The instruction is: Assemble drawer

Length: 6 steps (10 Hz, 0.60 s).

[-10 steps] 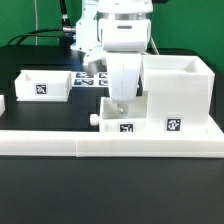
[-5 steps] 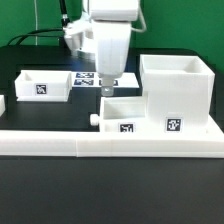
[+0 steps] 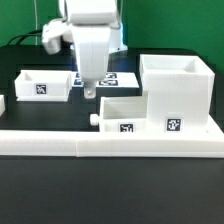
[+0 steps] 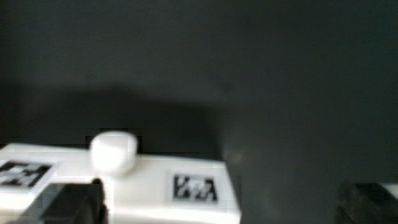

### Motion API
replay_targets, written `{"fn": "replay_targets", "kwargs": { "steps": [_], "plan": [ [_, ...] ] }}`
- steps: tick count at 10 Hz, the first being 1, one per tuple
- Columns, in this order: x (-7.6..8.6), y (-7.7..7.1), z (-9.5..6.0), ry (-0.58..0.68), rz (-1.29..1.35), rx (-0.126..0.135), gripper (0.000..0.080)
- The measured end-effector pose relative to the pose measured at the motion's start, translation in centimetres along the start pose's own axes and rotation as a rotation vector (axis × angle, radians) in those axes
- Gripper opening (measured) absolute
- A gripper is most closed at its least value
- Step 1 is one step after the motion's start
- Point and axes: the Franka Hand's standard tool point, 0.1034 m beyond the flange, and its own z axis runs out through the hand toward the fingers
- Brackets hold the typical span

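Eyes on the tall white plastic box-shaped drawer case [image 3: 178, 92]. It stands upright on the exterior view's right, open at the top, with a black-and-white tag on its front. Right up against its side, toward the exterior view's left, sits the low white plastic drawer tray [image 3: 120, 108], also tagged on the front. A small round white knob [image 3: 96, 120] pokes out of its far end. Both rest just behind the long white plastic fence [image 3: 60, 142], which runs across the front of the black worktop [image 3: 110, 190].

Out on the exterior view's left, well apart from those two, lies a second low white plastic tray [image 3: 45, 85], tagged as well. Further back, between it and the drawer case, you can see the flat white marker board [image 3: 118, 77].

And here's the claw [image 3: 89, 92]! It hangs in the air on the white robot arm [image 3: 90, 35], clear of the worktop, between the second tray and the drawer tray and partly covering the marker board.

The wrist view is blurred. Even so, the dark fingers [image 4: 57, 205] stand spread wide with nothing gripped between them. Beneath them is a white tagged surface [image 4: 169, 175] with a rounded white peg [image 4: 112, 152], but I can't tell which part that is.
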Motion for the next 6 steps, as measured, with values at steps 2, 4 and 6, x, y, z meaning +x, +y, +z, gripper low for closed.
{"fn": "replay_targets", "kwargs": {
  "steps": [2,4,6],
  "plan": [
    [-2.0,1.1,0.5,0.086,-0.019,0.019,0.0649],
    [-2.3,1.2,1.2,0.160,0.001,0.041,0.0649],
    [-1.5,1.3,2.2,0.234,0.050,0.060,0.0649]
  ]
}}
